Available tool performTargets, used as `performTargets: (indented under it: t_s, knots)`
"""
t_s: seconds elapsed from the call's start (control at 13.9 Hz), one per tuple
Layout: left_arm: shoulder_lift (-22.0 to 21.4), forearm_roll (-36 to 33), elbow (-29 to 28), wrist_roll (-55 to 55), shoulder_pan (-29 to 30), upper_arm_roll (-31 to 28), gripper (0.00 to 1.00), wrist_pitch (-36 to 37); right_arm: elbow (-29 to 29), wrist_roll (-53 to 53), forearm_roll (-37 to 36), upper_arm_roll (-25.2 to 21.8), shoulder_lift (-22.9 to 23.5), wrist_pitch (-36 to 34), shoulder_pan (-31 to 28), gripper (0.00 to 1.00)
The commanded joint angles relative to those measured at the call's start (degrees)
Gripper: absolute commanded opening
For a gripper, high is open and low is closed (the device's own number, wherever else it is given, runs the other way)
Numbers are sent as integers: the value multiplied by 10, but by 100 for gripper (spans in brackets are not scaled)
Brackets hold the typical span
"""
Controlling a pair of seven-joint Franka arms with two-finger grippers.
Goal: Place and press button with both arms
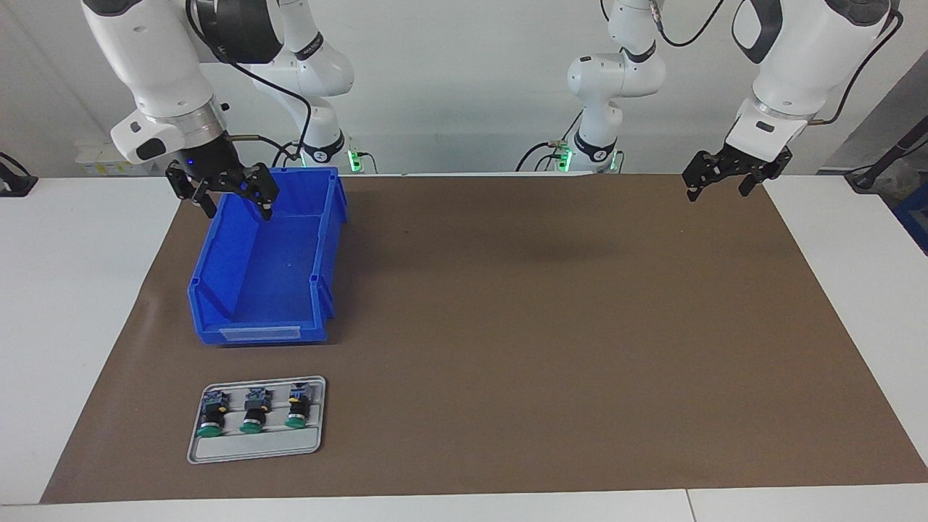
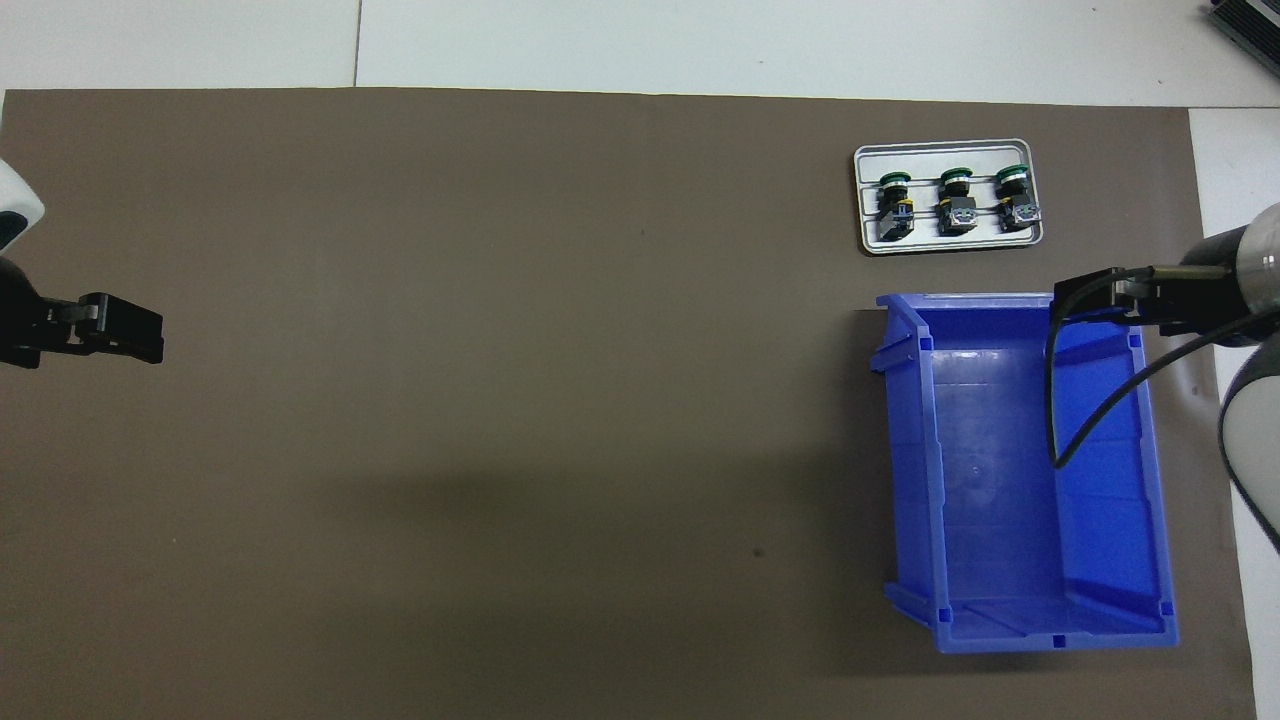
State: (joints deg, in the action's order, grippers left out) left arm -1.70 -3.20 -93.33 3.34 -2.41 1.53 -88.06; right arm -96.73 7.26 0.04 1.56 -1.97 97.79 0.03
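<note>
Three alike buttons with green caps lie side by side on a small grey tray (image 1: pixel 254 448): one (image 1: pixel 211 417), a second (image 1: pixel 254 412) and a third (image 1: pixel 297 407). They also show in the overhead view, around the middle one (image 2: pixel 955 197). The tray lies farther from the robots than the blue bin (image 1: pixel 261 279), at the right arm's end of the table. My right gripper (image 1: pixel 239 210) is open and empty, up over the bin's end nearest the tray. My left gripper (image 1: pixel 719 192) is open and empty, up over the mat's side at the left arm's end.
A brown mat (image 1: pixel 544 326) covers the table. The blue bin (image 2: pixel 1000 480) has nothing in it, and a black cable from the right arm hangs over it. White table shows around the mat.
</note>
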Motion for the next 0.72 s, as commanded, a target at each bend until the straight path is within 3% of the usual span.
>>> performTargets:
  t_s: [0.0,0.65]
  knots:
    - [-19,6,-22,1,8,4,100,-7,-14,-7,1,1,-12,7,-4,100]
    - [-19,6,-22,1,8,4,100,-7,-12,-11,11,0,-9,10,-6,100]
